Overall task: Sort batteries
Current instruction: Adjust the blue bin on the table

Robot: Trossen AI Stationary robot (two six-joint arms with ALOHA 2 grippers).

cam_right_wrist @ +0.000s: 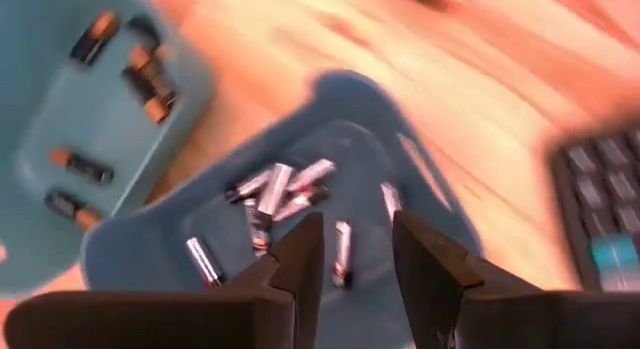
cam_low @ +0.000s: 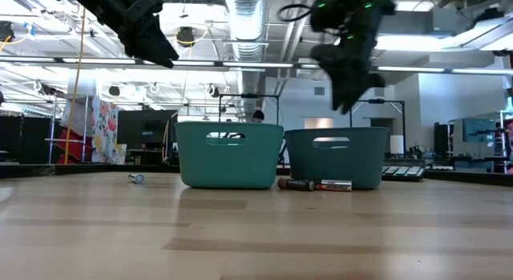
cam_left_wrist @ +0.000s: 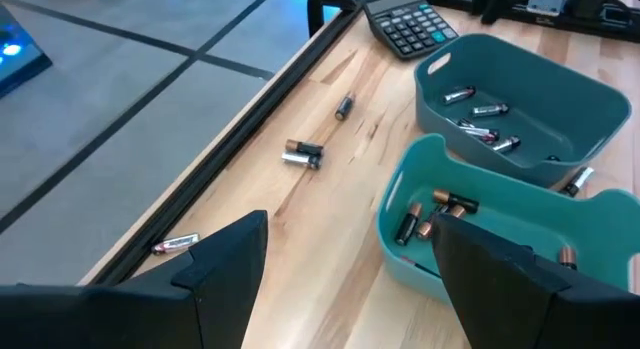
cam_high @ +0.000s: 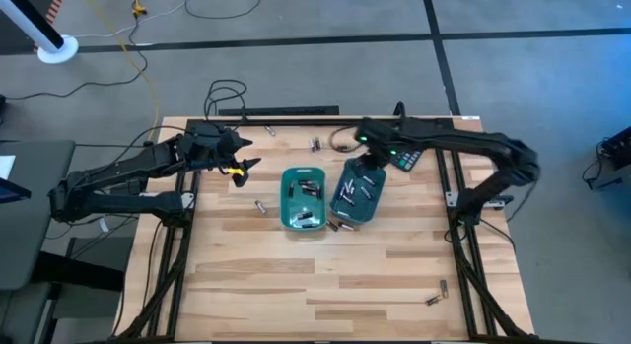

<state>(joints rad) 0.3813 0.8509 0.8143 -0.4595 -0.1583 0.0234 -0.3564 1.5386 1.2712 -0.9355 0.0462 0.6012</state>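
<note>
The right gripper point(cam_high: 372, 167) hovers open and empty over the right tray point(cam_high: 357, 194) at frame centre — a drop seems finished. The left gripper point(cam_high: 240, 168), also open, should fetch loose batteries point(cam_high: 262, 206) at centre-left.

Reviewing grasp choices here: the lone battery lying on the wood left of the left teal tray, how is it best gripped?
The battery lies flat and alone on the table. Probably best: come straight down from above, fingers closing across the middle of its round body, square to its long axis. The left gripper, open, hovers nearest.
</note>
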